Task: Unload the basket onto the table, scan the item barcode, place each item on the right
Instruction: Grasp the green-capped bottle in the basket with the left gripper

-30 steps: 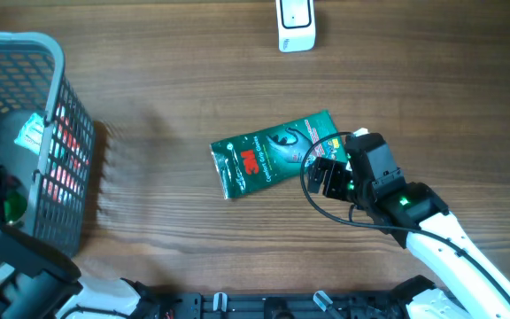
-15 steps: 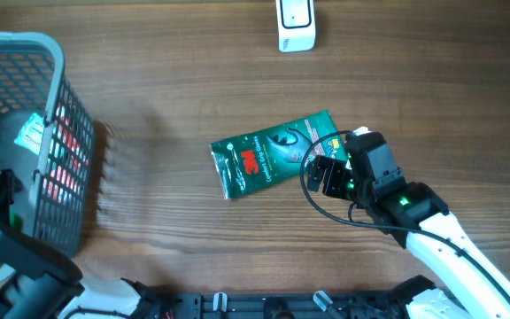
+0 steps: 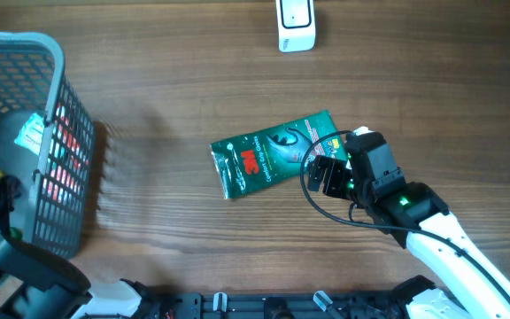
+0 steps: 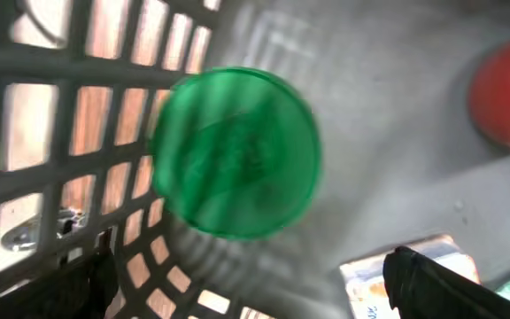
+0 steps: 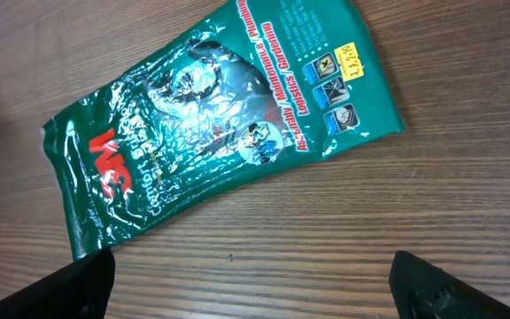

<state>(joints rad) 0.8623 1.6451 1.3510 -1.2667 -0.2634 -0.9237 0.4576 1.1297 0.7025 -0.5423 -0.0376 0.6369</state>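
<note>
My right gripper [image 3: 328,177] hangs spread at the right end of the green packet [image 3: 268,158], my left gripper [image 4: 255,291] spread inside the grey basket [image 3: 63,97].

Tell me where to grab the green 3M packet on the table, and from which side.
Probably across the narrower width of the flat green plastic 3M packet, at its puffy middle, coming straight down. It lies flat on the wooden table, with no edge lifted for a side approach. The right gripper hovers beside it, jaws open wide enough to straddle that width.
</note>
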